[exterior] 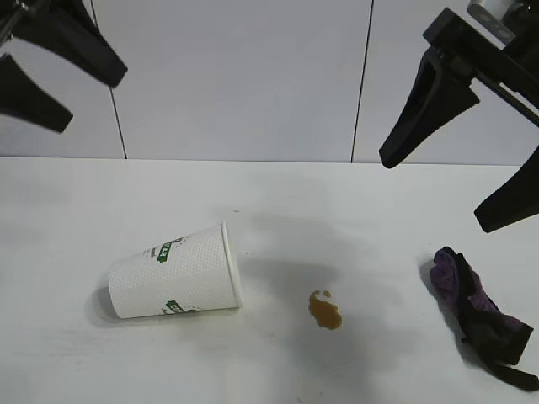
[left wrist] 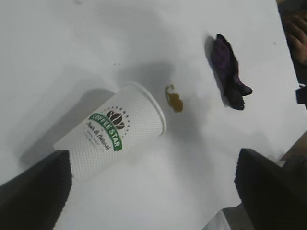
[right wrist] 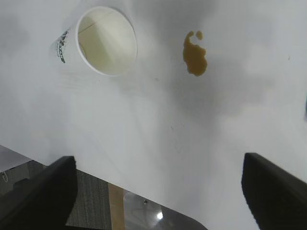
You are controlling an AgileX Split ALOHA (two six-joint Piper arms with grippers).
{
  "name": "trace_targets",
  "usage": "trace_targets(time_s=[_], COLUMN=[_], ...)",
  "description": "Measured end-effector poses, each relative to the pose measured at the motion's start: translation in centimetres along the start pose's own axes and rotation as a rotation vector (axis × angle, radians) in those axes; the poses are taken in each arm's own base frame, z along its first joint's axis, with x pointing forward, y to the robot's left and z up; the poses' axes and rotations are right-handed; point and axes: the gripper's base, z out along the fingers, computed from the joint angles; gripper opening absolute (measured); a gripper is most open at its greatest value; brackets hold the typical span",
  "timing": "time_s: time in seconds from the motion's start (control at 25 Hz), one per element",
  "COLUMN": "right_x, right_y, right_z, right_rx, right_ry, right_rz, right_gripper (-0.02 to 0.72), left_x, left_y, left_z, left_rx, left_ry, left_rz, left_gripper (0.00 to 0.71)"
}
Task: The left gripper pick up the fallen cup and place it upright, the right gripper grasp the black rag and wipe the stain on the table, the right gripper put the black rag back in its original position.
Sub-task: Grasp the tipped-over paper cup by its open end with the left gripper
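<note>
The cup [exterior: 175, 273] lies on its side on the tabletop [exterior: 76, 210], mouth toward the stain [exterior: 325, 309] just beside it; the black rag [exterior: 478, 313] lies farther to the right. The left tool [exterior: 50, 63] and right tool [exterior: 459, 181] both hang above, fingers spread wide, holding nothing.

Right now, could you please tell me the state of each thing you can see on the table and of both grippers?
cup: on its side, mouth toward the stain, untouched
stain: wet brown blot, unwiped
rag: bunched on the table at the right, not held
left gripper: open, empty, raised above the table
right gripper: open, empty, raised above the rag
</note>
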Motion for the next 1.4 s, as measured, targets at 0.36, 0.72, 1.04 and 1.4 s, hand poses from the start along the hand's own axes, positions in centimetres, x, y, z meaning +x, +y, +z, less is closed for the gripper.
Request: trace_targets(time_s=[0.36, 0.72, 1.04, 1.4], right_x=[0.1, 0.1, 0.1, 0.1], right_y=[0.0, 0.0, 0.0, 0.0], right_z=[0.0, 0.0, 0.0, 0.0], right_rx=[-0.001, -0.001, -0.001, -0.001], right_ry=[0.008, 0.008, 0.007, 0.007], right_rz=[0.0, 0.0, 0.0, 0.0], right_gripper=[0.643, 0.643, 0.643, 0.643], left_x=[-1.6, -0.9, -0.5, -0.4], left_y=[-4.2, -5.6, -5.5, -5.5], left_z=[3.8, 11.1, 12.0, 11.9], left_rx=[-0.147, -0.099, -0.095, -0.089], left_ry=[0.251, 0.474, 0.518, 0.528], left_rz=[0.445, 0.586, 0.598, 0.595], left_gripper=[0.664, 0.664, 0.664, 0.664])
